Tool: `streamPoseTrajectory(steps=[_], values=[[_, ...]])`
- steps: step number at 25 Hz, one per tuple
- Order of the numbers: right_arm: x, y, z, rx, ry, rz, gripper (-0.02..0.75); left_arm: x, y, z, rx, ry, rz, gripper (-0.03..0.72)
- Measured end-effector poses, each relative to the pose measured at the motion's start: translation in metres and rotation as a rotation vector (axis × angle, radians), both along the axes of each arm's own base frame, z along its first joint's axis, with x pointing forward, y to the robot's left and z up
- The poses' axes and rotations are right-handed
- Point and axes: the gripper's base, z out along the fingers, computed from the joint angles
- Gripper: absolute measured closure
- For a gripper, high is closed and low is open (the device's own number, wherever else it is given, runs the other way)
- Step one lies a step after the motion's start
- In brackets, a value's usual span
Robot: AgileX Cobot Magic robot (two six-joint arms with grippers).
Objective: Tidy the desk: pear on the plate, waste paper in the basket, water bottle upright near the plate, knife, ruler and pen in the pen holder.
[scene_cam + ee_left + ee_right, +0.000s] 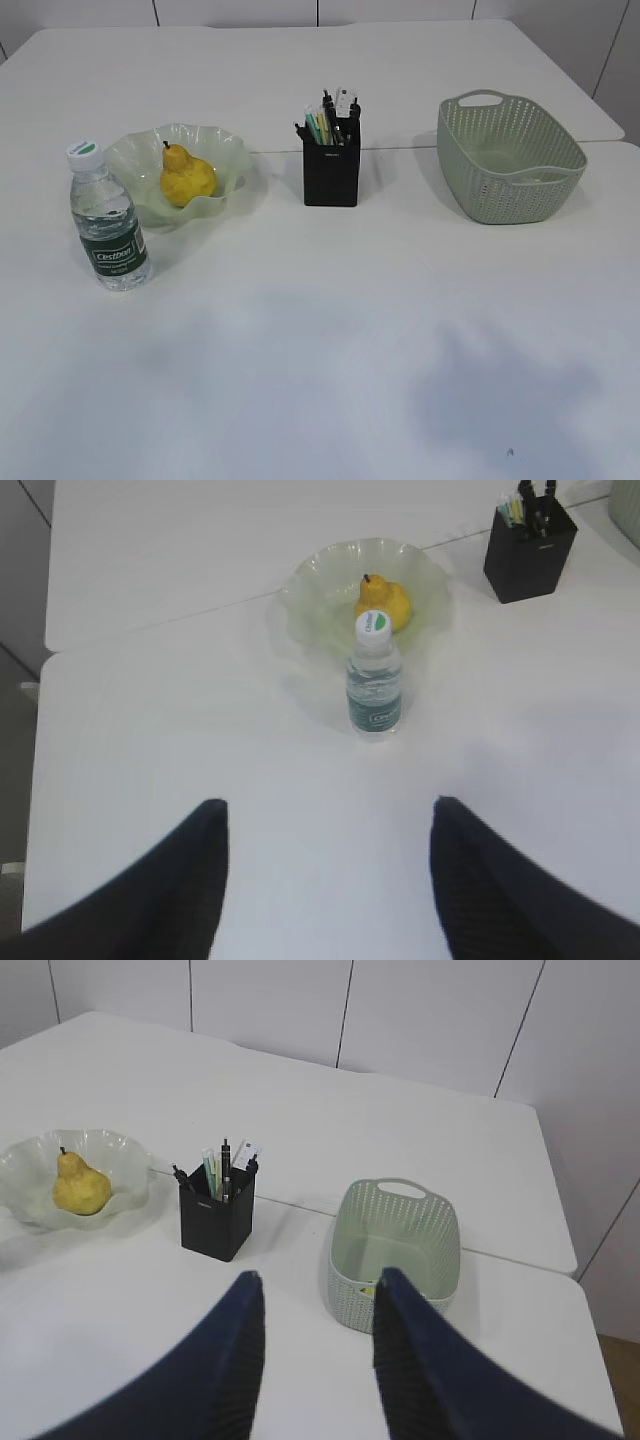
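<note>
A yellow pear [186,177] lies on the wavy pale green plate [225,150]. A clear water bottle [108,220] with a white cap stands upright just in front and left of the plate. A black pen holder [331,170] holds several pens and tools. A green woven basket [510,158] stands at the right; something small shows inside it in the right wrist view [369,1289]. My left gripper [328,805] is open and empty, held above bare table short of the bottle [375,675]. My right gripper [318,1278] is open and empty, held above the table before the basket [395,1245].
The table surface is white, with a seam between two table tops running behind the plate and holder. Neither arm shows in the exterior view. A white panelled wall stands behind the table in the right wrist view.
</note>
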Motion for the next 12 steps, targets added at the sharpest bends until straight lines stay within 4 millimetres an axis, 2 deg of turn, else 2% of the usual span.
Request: streamPoseTrajectory(steps=[3,5,12], values=[[0.0,-0.002,-0.001,0.037,0.021,-0.031,0.349,0.0,-0.002,0.0,-0.018,0.004,-0.015,0.14],[-0.001,-0.004,-0.005,0.037,0.061,-0.057,0.295,0.0,-0.003,0.0,-0.026,0.005,-0.021,0.104],[-0.013,-0.012,-0.025,-0.024,0.292,-0.118,0.265,-0.001,-0.008,0.0,-0.069,0.016,-0.057,0.116]])
